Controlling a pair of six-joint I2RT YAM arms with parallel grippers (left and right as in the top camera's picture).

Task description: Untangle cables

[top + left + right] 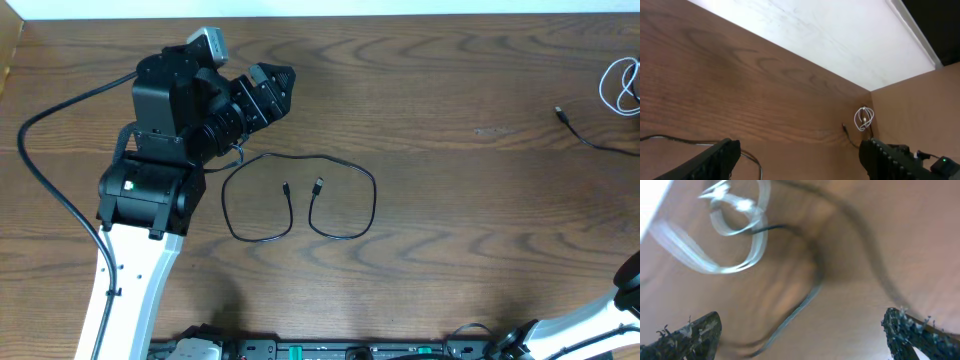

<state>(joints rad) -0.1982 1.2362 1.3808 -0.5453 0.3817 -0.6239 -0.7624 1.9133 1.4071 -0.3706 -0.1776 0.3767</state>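
Your black cable (374, 195) lies in two loose loops in the middle of the table (470, 250), just near of the left gripper (272, 88), whose jaws stand wide apart with nothing between them. The white cable (759, 240) sits coiled at the far right edge beside a second black cable (585, 139). The right gripper (800, 335) hangs over them, spread fully and holding nothing.

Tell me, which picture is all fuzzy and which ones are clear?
The right wrist view is fuzzy: the white cable smears into streaks. The overhead view is sharp, the black cable crisp on the table. The left wrist view is clear, with a glaring white strip on top.
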